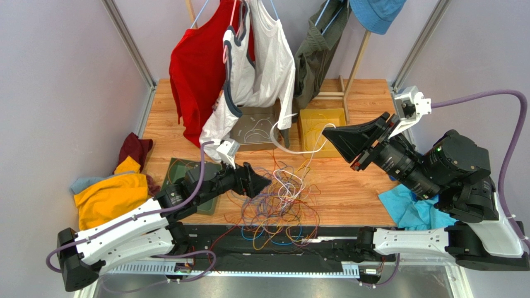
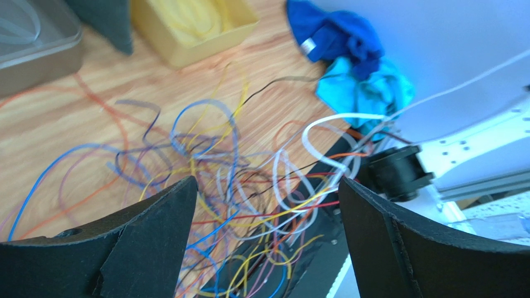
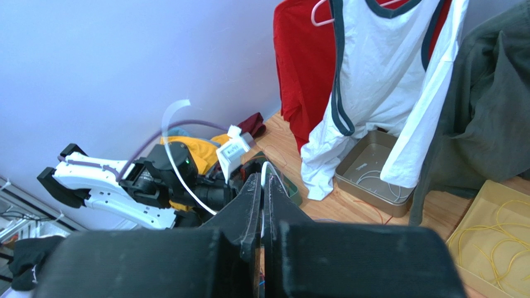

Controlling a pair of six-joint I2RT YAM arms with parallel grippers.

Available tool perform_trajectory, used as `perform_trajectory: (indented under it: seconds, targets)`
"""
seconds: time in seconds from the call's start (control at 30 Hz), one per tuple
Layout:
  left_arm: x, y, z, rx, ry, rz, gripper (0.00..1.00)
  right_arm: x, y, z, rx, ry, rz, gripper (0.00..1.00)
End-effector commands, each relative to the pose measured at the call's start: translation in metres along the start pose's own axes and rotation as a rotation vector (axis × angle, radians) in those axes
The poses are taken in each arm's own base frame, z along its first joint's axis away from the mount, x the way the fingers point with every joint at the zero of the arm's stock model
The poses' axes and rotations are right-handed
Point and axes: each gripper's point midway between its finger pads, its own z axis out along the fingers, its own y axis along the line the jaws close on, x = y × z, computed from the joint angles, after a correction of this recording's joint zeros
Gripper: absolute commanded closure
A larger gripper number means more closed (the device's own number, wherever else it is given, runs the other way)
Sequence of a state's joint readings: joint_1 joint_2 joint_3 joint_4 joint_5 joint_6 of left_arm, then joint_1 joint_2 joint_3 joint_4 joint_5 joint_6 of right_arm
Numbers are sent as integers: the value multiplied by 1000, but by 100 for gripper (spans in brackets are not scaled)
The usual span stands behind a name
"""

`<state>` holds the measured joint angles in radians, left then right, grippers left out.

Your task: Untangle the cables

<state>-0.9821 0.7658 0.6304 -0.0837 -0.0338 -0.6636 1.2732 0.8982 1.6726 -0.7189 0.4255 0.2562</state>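
Right pincer (image 3: 262,186) clamped on white cable (image 1: 293,149), raised right of cable snarl (image 1: 280,205); left pincer (image 2: 267,183) spread wide, empty, directly over it.

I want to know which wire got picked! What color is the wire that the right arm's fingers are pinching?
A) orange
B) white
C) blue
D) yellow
B: in the right wrist view the right fingers are shut on a white cable that curls up and away from them.
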Motion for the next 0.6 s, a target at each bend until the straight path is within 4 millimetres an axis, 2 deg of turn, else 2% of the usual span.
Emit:
perform_trajectory:
  seconds: [0.0, 0.17, 0.23, 0.3, 0.4, 0.57]
  targets:
    - [-49, -51, -14, 253, -221, 47, 7, 6, 5, -1, -38, 25, -21, 100]
    - [-64, -72, -29, 399, -354, 102, 7, 4, 12, -1, -65, 26, -5, 100]
    - [-63, -77, -29, 430, -361, 116, 7, 6, 14, 1, -72, 34, -2, 100]
    - [-63, -89, -28, 491, -340, 132, 8, 8, 16, 4, -74, 42, -3, 100]
    - [-54, -104, -16, 540, -272, 146, 12, 13, 18, 7, -80, 50, 1, 100]
    - [-28, -125, 4, 576, -201, 206, 19, 20, 17, 10, -75, 65, 1, 100]
